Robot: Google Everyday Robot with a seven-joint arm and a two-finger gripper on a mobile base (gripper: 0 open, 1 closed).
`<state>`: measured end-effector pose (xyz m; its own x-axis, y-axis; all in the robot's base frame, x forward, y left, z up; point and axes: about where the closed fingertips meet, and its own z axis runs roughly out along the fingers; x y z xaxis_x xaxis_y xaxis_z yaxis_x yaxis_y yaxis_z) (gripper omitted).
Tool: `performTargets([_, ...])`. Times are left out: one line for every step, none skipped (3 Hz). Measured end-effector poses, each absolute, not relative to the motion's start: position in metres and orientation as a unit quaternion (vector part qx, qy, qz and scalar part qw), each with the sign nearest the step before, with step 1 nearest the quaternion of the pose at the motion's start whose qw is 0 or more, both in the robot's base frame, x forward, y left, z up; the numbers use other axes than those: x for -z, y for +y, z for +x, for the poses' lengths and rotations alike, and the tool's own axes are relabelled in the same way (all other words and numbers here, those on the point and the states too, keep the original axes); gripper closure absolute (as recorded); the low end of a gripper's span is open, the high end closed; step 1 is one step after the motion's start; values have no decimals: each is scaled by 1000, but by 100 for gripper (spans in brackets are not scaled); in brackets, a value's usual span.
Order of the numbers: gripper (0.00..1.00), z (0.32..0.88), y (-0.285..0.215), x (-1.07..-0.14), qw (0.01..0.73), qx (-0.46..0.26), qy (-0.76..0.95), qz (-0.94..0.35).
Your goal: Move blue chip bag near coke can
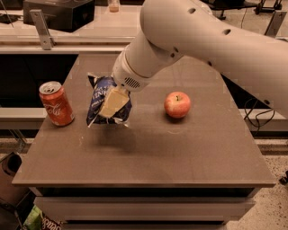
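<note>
The blue chip bag (102,99), dark blue crinkled foil with white lettering, hangs upright just above the brown table (148,152), being let go by my gripper (112,104). The gripper's pale fingers are opening at the front of the bag. The coke can (56,103), red with white script and a silver top, stands upright at the table's left edge, a short gap to the left of the bag. My large white arm (193,40) reaches in from the upper right.
A red apple (177,104) sits on the table to the right of the bag. A counter with a dark box (58,13) runs behind the table. Cables (256,114) lie on the floor at right.
</note>
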<state>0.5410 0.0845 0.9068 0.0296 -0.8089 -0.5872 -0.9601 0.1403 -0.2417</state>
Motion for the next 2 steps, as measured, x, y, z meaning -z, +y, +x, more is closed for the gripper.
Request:
performTargets([36, 540, 85, -908, 315, -119, 685, -646])
performTargets([14, 539, 86, -909, 316, -119, 684, -646])
